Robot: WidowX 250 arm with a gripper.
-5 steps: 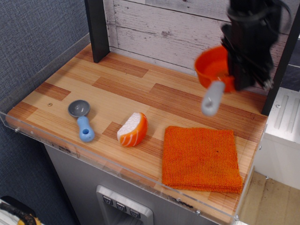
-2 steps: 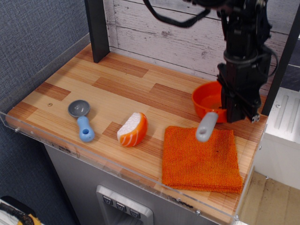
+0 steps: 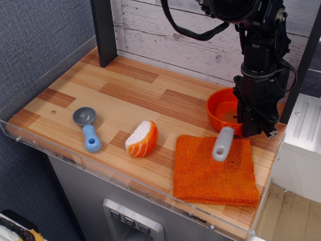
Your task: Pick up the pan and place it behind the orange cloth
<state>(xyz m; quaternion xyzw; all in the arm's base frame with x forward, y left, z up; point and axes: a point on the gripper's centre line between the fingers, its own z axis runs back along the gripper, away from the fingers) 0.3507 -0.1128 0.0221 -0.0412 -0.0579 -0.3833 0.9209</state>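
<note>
Judging from my screen, the job was nearly finished — the pan (image 3: 224,111) sat low at the far right of the counter (image 3: 125,95), just beyond the far edge of the orange cloth (image 3: 213,173), its grey handle reaching out over that cloth. My gripper (image 3: 256,123) looked clamped on the pan's right rim, though the fingers were hidden behind the black body. Whether the pan fully rested on the wood I could not tell — what remained, I judged, was letting go and lifting clear.

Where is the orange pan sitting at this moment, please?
The pan is at the back right of the table, just behind the orange cloth, with its grey handle reaching forward over the cloth's rear edge and the gripper over its right side.
</note>
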